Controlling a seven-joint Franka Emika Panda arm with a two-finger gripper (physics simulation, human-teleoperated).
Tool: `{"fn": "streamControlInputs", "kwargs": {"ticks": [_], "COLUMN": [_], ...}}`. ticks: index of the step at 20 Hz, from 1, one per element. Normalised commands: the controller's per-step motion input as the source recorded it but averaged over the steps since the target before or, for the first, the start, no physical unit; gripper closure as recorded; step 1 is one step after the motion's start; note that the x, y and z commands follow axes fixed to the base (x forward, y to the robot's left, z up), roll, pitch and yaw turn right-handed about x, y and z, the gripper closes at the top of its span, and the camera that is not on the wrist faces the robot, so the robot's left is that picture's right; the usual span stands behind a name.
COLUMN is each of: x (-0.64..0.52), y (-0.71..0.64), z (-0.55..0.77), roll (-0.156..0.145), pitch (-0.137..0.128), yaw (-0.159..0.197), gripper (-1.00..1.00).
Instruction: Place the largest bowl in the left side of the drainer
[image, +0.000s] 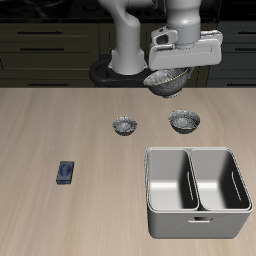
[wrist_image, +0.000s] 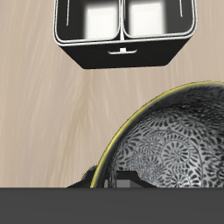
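Note:
My gripper (image: 168, 70) is shut on the rim of the largest bowl (image: 167, 80), a grey speckled metallic bowl, and holds it tilted in the air above the back of the table. In the wrist view the bowl (wrist_image: 175, 140) fills the near field, showing its dark mottled inside and a yellowish rim. The drainer (image: 150, 190), a grey metal tub with two deep compartments, stands near the table's front edge, well apart from the bowl. It also shows in the wrist view (wrist_image: 122, 54), and both of its compartments look empty.
Two smaller grey bowls stand on the table between my gripper and the drainer: one (image: 124, 125) and another (image: 184, 121). A small blue box (image: 66, 172) lies apart from them, nearer the front edge. Dark cabinets line the back.

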Motion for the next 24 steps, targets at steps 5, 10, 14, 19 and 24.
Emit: {"fn": "streamControlInputs", "kwargs": {"ticks": [5, 10, 14, 19, 24], "x": [0.25, 0.23, 0.18, 0.12, 0.18], "y": [0.05, 0.1, 0.12, 0.11, 0.07], "z": [0.17, 0.09, 0.11, 0.17, 0.15], "roll": [-0.027, -0.019, -0.003, -0.009, -0.02], "pitch": [0.012, 0.018, 0.011, -0.004, 0.007], "yaw": [-0.038, -0.014, 0.003, -0.006, 0.0], "gripper": [1.0, 1.0, 1.0, 1.0, 1.0]}}
